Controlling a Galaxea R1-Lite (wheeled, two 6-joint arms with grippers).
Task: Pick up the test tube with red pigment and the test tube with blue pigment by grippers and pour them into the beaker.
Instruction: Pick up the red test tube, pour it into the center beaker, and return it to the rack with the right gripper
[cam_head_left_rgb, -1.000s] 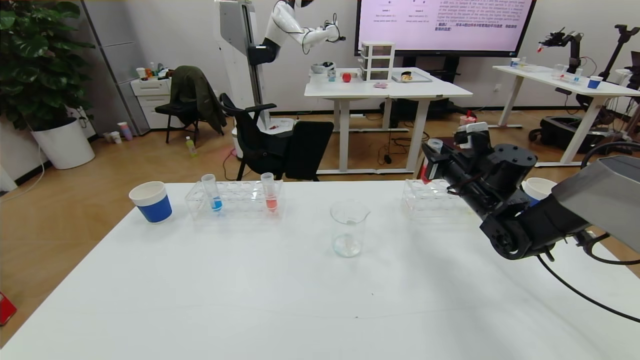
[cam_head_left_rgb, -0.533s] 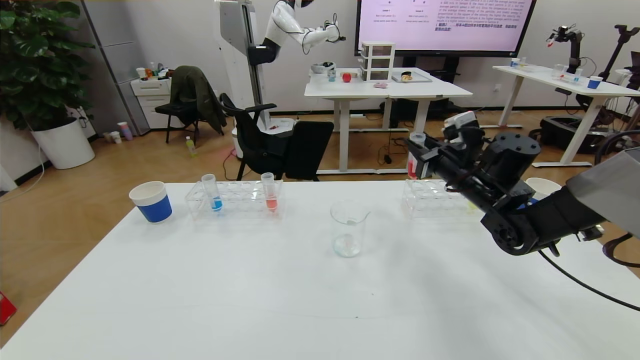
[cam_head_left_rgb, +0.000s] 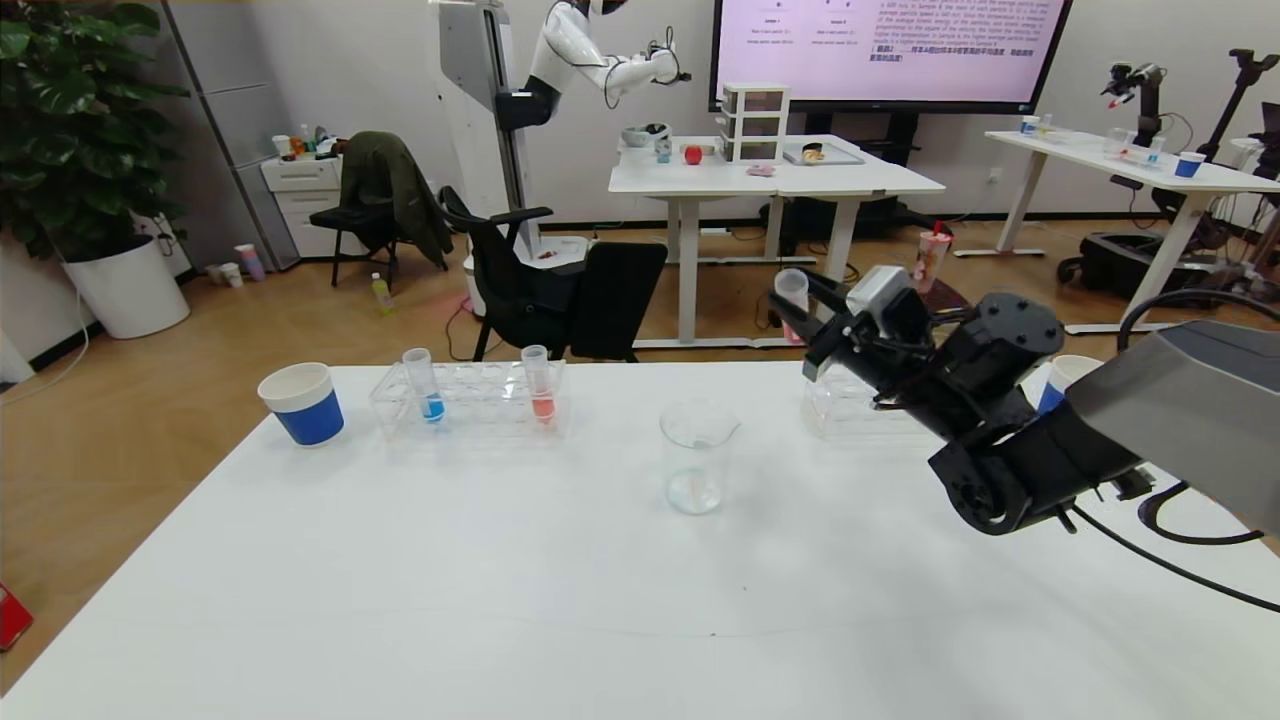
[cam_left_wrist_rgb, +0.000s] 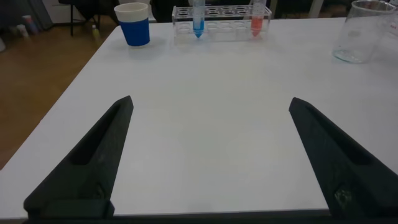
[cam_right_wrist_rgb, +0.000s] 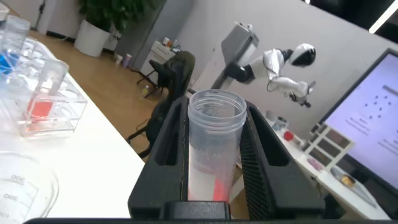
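Note:
My right gripper (cam_head_left_rgb: 800, 305) is shut on the test tube with red pigment (cam_head_left_rgb: 792, 300) and holds it in the air, left of and above the right rack, up and to the right of the beaker (cam_head_left_rgb: 695, 455). In the right wrist view the tube (cam_right_wrist_rgb: 214, 149) sits between the fingers (cam_right_wrist_rgb: 267, 155), with red liquid low in it. The test tube with blue pigment (cam_head_left_rgb: 428, 385) stands in the left rack (cam_head_left_rgb: 470, 400). My left gripper (cam_left_wrist_rgb: 210, 101) is open and empty above the table's near left part. It does not show in the head view.
A tube of salmon-orange liquid (cam_head_left_rgb: 541, 385) stands in the left rack. A clear right rack (cam_head_left_rgb: 850, 405) sits under my right arm. A blue-sleeved paper cup (cam_head_left_rgb: 303, 402) stands at far left and another (cam_head_left_rgb: 1060, 380) behind my right arm. The table's far edge lies just behind the racks.
My right gripper has moved left and a little up with the red tube, away from the right rack and toward the beaker. The tube now leans more. The rest has not moved.

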